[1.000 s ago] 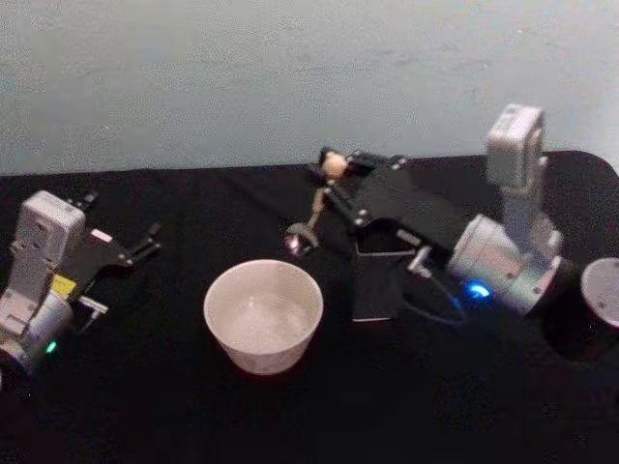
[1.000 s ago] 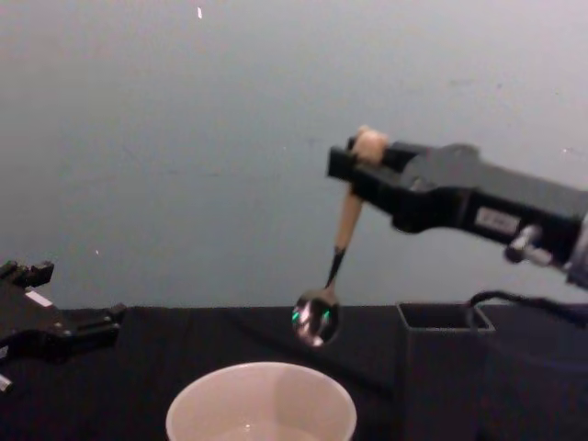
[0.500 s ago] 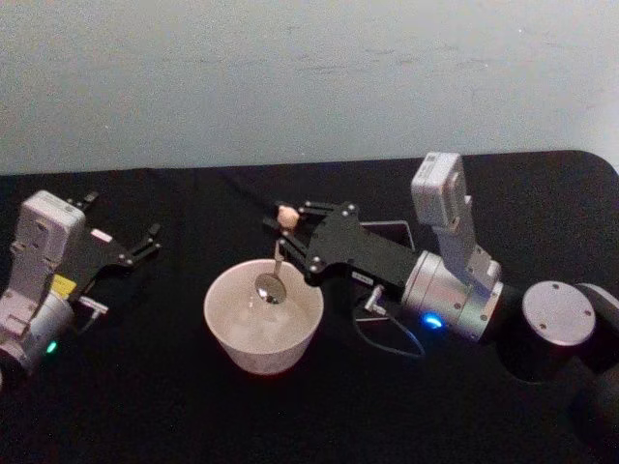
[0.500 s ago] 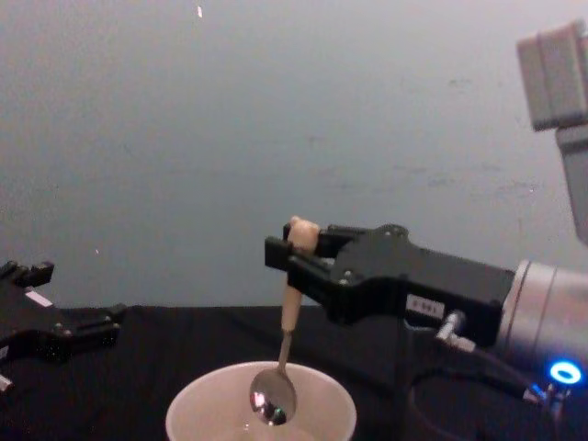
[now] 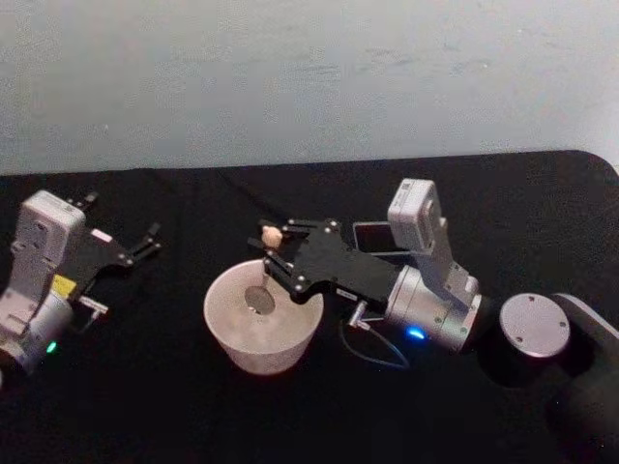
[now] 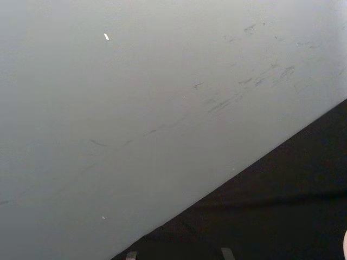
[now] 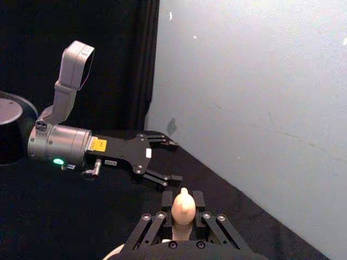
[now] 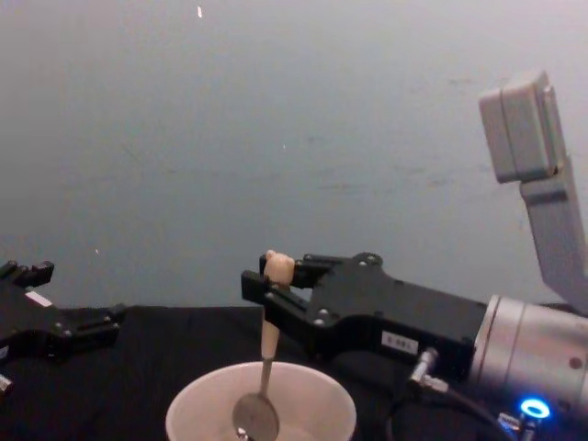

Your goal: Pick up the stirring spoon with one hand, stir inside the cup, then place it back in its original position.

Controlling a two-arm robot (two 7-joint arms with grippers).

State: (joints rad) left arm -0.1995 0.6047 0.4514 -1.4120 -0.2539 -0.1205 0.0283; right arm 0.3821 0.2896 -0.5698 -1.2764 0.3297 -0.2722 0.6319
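The right pincer (image 5: 278, 244) is a flat, angular black body with linkage bars pinned by small silver screws and a white label along its side. Behind it come a silver cylindrical wrist (image 5: 433, 305) with a blue light (image 5: 416, 335), a pale grey boxy camera housing (image 5: 416, 215) on a stalk, a thin dark looping cable (image 5: 369, 350) and a dark arm link topped by a grey round cap (image 5: 532, 327). The left pincer (image 5: 124, 217) has the same black build, with a yellow sticker (image 5: 63, 286) and a green light (image 5: 50, 346) on its silver wrist.
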